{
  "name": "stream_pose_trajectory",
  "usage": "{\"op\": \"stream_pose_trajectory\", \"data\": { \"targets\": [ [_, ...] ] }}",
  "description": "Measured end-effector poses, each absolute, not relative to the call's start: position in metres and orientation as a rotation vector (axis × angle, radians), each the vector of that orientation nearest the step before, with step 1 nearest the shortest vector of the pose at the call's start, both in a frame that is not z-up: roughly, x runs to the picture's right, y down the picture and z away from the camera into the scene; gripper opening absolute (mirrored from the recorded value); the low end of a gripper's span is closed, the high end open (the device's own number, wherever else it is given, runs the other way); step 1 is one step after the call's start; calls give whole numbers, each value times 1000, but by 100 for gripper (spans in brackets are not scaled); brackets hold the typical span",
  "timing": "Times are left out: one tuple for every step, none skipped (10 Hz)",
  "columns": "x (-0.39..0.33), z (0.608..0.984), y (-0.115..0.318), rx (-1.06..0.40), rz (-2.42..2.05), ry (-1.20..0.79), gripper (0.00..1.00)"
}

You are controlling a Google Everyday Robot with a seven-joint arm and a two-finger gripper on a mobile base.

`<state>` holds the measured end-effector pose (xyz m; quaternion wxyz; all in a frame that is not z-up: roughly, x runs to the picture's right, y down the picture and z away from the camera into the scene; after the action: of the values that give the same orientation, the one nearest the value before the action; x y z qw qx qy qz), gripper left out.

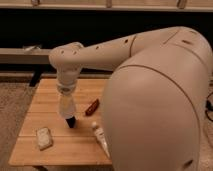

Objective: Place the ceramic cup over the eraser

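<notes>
The gripper (68, 111), jaws closed on the small white tapered ceramic cup (66, 106), holds it directly above the small black rectangular eraser (71, 122) on the wooden worktop (47, 107).

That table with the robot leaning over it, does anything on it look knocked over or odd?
Yes: the white bottle lies on its side near the table's front edge. The gripper hangs over the black eraser, holding the ceramic cup. A pale packet lies flat.

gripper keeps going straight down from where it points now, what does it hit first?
Most likely the eraser. The gripper, shut on the ceramic cup, points down with the black block right under the cup's lower end. Depth is unclear; below that lies the wooden table.
</notes>
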<state>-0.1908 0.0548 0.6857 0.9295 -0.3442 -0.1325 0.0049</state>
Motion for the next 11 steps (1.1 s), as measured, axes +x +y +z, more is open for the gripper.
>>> {"op": "stream_pose_trajectory", "data": {
  "targets": [
    [-191,687,59,-713,2,-264,0],
    [-191,689,63,-722,-5,-254,3],
    [-192,691,66,-727,-7,-247,10],
    [-192,694,70,-731,-7,-238,20],
    [-191,699,74,-729,-3,-228,31],
    [-192,705,79,-726,1,-226,40],
    [-193,715,86,-728,5,-228,52],
    [-193,721,89,-730,8,-229,60],
    [-194,724,91,-732,11,-229,70],
    [-194,728,94,-737,13,-226,78],
    [-194,731,96,-741,14,-223,80]
  ]
}}
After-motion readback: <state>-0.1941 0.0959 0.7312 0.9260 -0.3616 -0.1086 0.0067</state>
